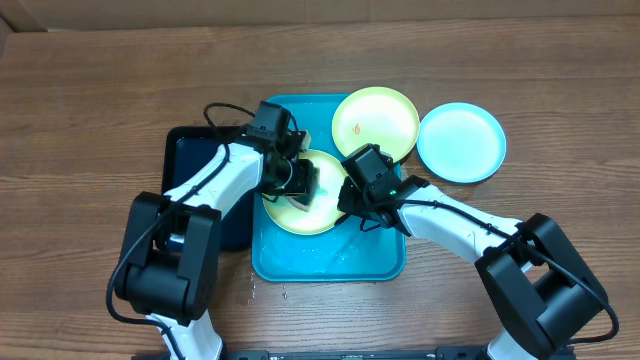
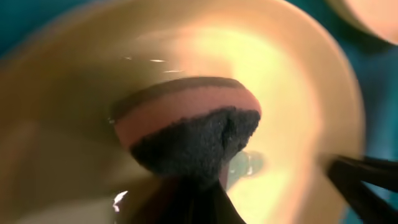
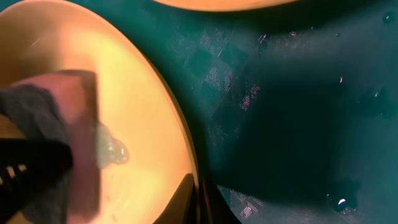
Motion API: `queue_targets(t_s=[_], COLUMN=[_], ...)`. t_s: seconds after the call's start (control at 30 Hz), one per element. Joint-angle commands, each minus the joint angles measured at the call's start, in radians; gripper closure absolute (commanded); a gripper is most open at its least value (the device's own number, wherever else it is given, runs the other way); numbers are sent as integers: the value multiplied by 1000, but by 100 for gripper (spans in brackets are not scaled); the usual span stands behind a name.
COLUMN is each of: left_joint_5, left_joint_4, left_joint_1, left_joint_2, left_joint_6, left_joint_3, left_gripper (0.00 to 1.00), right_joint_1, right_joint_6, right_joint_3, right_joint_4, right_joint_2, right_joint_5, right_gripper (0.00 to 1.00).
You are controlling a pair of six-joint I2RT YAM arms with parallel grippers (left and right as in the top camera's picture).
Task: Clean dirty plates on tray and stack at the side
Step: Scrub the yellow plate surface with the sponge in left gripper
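Our left gripper [image 2: 186, 208] is closed tight on a sponge [image 2: 186, 130], pinching it low so the pink foam and its dark scouring layer bulge out past the fingers. The scouring side looks pressed against the wet floor of the plate [image 2: 292, 93], though blur hides the exact contact. Our right gripper [image 3: 196, 202] is shut on that plate's rim [image 3: 180, 137], one finger above the edge and one below, pinning it. A blob of water or suds [image 3: 112, 149] sits just beside the sponge.

Seen from above, the plate [image 1: 300, 212] lies in the middle of the tray [image 1: 330, 265], between the two grippers. A smeared plate [image 1: 375, 122], green with a small orange mark, overlaps the tray's far right corner. A blue plate [image 1: 461, 142] rests on the table just right of it. A dark tray [image 1: 185, 160] sits against the tray's left side.

We judge the plate light, stiff and thin, and slippery now that it is wet. The tray is beaded with drops [image 3: 339, 202], so the plate could skate under the sponge's push. The raised rim is the only real handhold, and a deep pinch there, opposite the sponge, should stop it spinning or tipping. The sponge is soft and will squash, so pressure stays gentle.
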Motion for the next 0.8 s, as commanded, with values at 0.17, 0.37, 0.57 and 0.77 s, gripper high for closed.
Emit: queue_targets(t_s=[0.17,0.37,0.57,0.77], left_joint_5=[230,-70,-285,-278], left_joint_4=[-97,-195,-219,-159], left_joint_1=[26,17,8,5], left_joint_2=[-66,-111,-70,-2], left_joint_6=[14,11,-20,-70], left_joint_3=[163,176,130,42], left_gripper=[96,96,96,96], right_joint_1=[6,6,6,6], right_joint_6=[-6,-6,-6,-6], right_joint_3=[-11,-11,-11,-11], right_joint_4=[3,3,4,4], right_joint_2=[7,6,6,6], right_joint_5=[10,10,10,10], right_gripper=[96,96,96,96])
